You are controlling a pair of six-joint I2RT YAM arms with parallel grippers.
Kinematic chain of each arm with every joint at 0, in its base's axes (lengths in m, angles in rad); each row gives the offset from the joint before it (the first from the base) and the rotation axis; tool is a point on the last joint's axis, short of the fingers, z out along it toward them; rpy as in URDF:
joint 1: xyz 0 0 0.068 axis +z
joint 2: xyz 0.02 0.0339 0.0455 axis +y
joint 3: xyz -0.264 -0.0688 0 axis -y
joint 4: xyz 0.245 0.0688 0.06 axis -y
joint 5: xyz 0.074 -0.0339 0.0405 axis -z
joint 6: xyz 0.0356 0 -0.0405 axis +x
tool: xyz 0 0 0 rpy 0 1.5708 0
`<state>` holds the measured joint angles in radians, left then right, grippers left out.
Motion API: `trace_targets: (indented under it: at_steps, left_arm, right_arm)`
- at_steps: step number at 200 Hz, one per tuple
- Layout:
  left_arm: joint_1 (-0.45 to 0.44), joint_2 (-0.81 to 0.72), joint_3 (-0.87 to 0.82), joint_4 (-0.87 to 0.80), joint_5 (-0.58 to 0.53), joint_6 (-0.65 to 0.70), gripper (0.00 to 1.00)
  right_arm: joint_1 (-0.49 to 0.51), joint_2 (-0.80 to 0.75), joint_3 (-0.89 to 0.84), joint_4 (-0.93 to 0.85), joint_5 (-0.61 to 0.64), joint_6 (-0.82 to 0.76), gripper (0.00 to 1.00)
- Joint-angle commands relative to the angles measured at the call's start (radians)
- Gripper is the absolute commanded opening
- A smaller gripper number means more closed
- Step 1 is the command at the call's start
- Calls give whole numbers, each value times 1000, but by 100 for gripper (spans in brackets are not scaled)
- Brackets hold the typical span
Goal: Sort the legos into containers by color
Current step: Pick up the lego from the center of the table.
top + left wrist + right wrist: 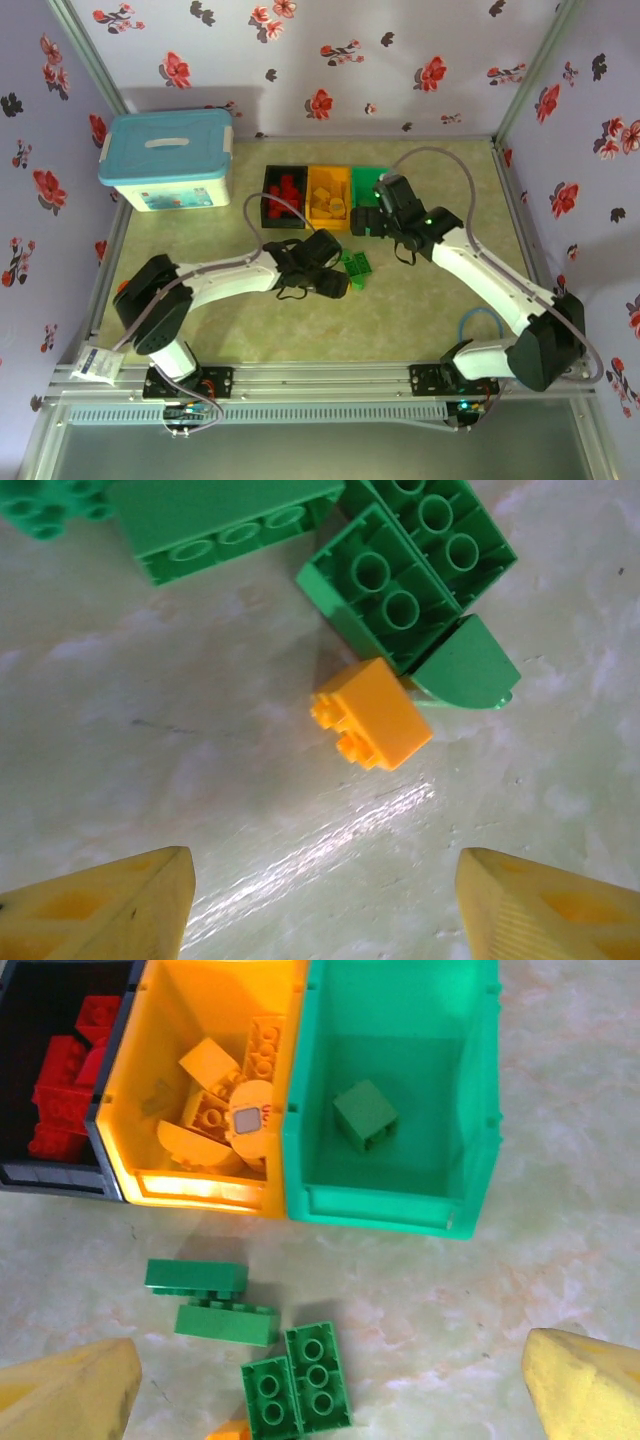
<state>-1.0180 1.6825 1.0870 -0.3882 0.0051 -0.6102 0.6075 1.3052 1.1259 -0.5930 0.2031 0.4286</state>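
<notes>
Legos (pixel 356 266), green, lie loose mid-table. Left gripper (pixel 325 880) hangs over them, jaws apart, empty; we see orange brick (pixel 372 713) just beside green ones. Right gripper (pixel 330 1360) wide, empty, near green bin (pixel 380 1210) front; one green brick (pixel 365 1115) inside.

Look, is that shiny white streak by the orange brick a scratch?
Left wrist view: likely glare on the glossy table below the orange brick; right wrist view: the front wall of the orange bin glows brightly; top external view: softer, even light.
</notes>
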Motion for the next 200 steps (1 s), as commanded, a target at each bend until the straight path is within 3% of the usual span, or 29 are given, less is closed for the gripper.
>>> trace_targets:
  at_steps: [1, 132, 200]
  left_arm:
    - [-16, 58, 54, 15, 13, 5, 69]
    - [-23, 192, 143, -5, -6, -4, 69]
    - [-20, 258, 206, -46, -39, -1, 56]
  right_arm:
    - [-17, -57, -58, 19, 12, 31, 99]
    - [-54, -168, -199, 16, -2, 53, 99]
    - [-64, -180, -211, 16, -8, 48, 99]
